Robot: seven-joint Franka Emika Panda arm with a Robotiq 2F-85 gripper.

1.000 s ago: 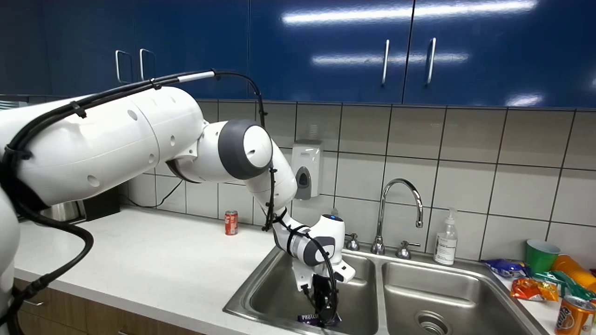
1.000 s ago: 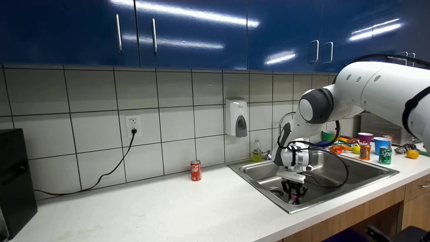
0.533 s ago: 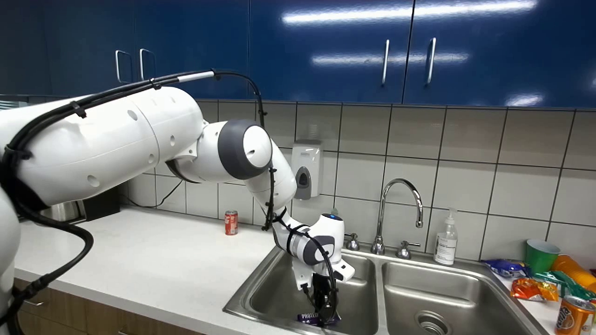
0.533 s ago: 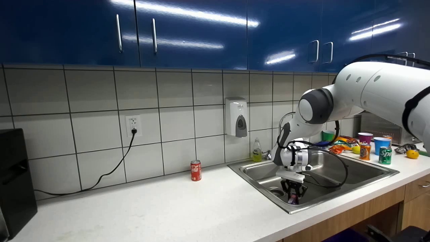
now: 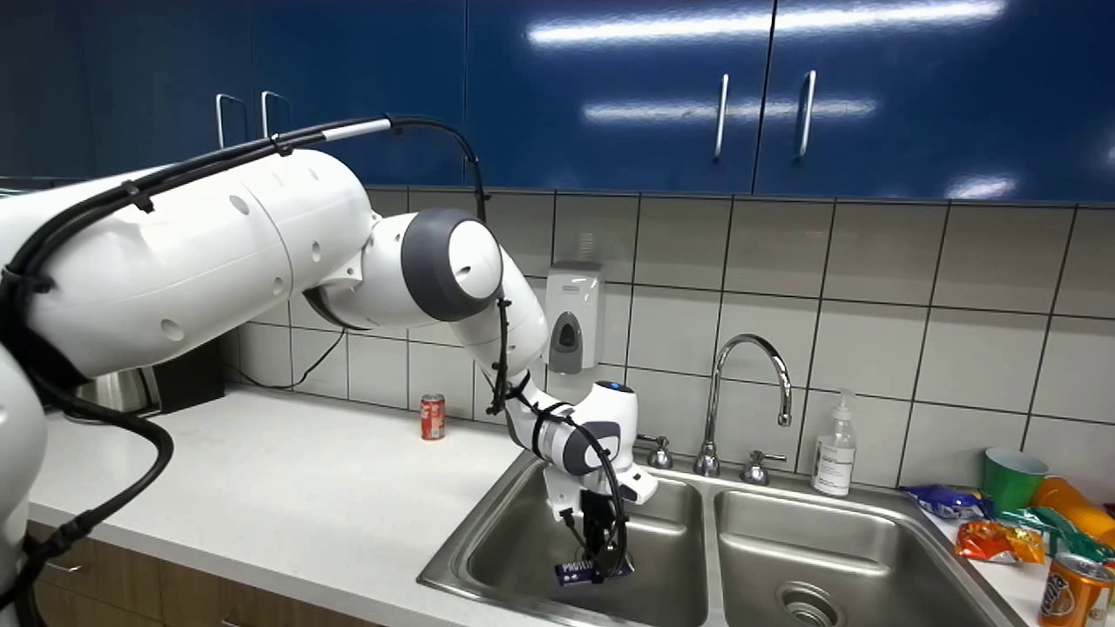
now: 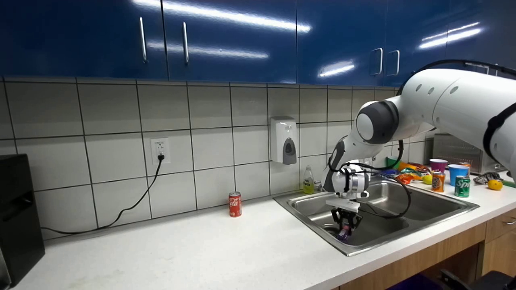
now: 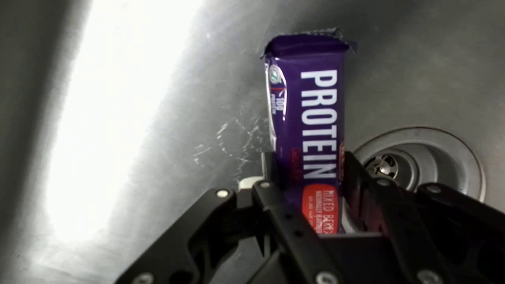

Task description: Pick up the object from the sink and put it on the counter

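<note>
Gripping a purple bar [image 7: 309, 130] marked "PROTEIN" and "MIXED BERRY," the claw [image 7: 309, 169] hangs over the sink [image 5: 712, 549].

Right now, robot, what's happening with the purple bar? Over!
Gripper shut on the purple bar. Bar over the sink, not yet on the counter. Sink rim in between; red can farther back, probably clear.
</note>
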